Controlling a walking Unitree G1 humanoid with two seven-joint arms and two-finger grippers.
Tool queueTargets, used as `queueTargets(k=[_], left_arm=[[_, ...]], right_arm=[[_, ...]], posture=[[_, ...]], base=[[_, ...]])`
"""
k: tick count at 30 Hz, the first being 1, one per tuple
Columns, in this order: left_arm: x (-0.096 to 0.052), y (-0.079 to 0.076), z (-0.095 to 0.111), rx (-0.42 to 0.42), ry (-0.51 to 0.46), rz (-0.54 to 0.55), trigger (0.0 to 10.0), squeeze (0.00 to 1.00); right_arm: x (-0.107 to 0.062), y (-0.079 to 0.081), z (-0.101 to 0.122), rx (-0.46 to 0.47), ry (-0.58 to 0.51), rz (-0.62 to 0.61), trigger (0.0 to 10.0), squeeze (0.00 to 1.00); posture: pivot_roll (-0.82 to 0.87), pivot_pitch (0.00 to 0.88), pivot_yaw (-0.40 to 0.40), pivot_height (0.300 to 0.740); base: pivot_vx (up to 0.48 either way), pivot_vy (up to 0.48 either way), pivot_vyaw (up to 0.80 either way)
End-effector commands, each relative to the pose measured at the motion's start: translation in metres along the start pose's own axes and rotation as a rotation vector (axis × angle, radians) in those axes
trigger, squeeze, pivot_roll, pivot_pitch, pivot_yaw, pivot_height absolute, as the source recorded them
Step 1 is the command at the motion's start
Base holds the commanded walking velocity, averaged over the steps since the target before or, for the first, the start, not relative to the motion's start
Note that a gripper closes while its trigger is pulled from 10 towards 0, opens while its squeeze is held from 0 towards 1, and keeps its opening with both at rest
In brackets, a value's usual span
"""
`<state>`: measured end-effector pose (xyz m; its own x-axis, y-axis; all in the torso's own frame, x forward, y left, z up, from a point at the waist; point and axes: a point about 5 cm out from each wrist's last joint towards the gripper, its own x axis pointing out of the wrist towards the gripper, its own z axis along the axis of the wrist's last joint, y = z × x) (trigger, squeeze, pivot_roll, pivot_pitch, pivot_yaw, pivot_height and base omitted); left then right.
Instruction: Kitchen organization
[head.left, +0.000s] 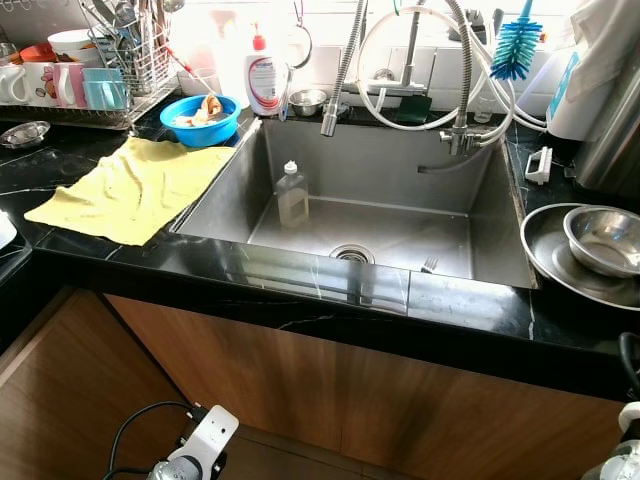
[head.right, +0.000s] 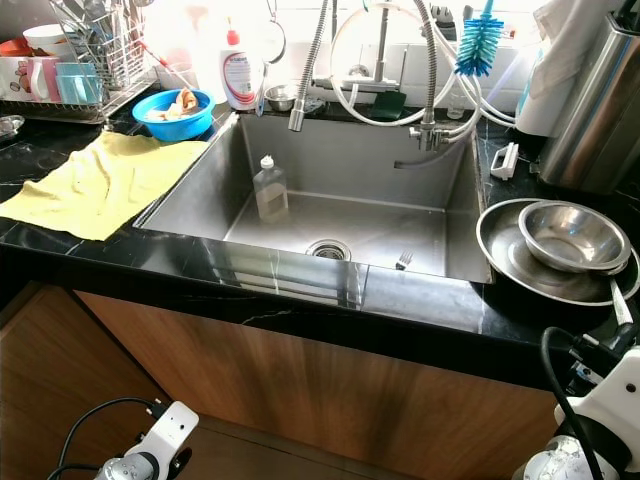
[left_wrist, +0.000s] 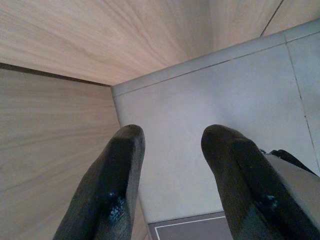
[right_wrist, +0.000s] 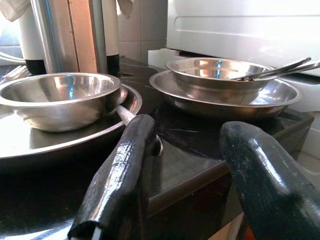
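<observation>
A steel sink (head.left: 480, 200) is set in the black counter. A clear bottle (head.left: 292, 195) stands in it, and a fork (head.left: 430, 264) lies near its front wall. Right of the sink, a steel bowl (head.left: 605, 238) rests on a steel plate (head.left: 545, 250). My right gripper (right_wrist: 192, 127) is open at the counter's edge, level with that bowl (right_wrist: 57, 97) and a second bowl (right_wrist: 215, 70) holding utensils. My left gripper (left_wrist: 172, 137) hangs open beside the wooden cabinet, above the grey floor.
A yellow cloth (head.left: 130, 185) lies left of the sink, behind it a blue bowl (head.left: 200, 120), a soap bottle (head.left: 264, 78) and a small steel bowl (head.left: 307, 100). A dish rack (head.left: 110, 70) holds mugs. A blue brush (head.left: 515, 45) and hoses hang over the tap.
</observation>
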<state>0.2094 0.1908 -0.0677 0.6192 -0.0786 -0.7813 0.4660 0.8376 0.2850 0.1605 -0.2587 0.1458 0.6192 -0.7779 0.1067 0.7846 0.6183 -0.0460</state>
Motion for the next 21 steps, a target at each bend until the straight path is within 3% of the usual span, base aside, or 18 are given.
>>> queueTargets(k=[1,21], left_arm=[[-0.001,0.001,-0.006,0.026,0.017,-0.002,10.0,0.0],[-0.001,0.002,-0.005,0.026,0.017,0.001,10.0,0.0]], right_arm=[[-0.006,0.005,-0.01,0.079,0.079,-0.036,10.0,0.0],[0.006,0.008,-0.004,0.106,0.051,-0.02,10.0,0.0]], posture=[[-0.14,0.0,0.043,0.74],[-0.13,0.0,0.043,0.74]], base=[[0.0,0.0,0.0],[0.0,0.0,0.0]])
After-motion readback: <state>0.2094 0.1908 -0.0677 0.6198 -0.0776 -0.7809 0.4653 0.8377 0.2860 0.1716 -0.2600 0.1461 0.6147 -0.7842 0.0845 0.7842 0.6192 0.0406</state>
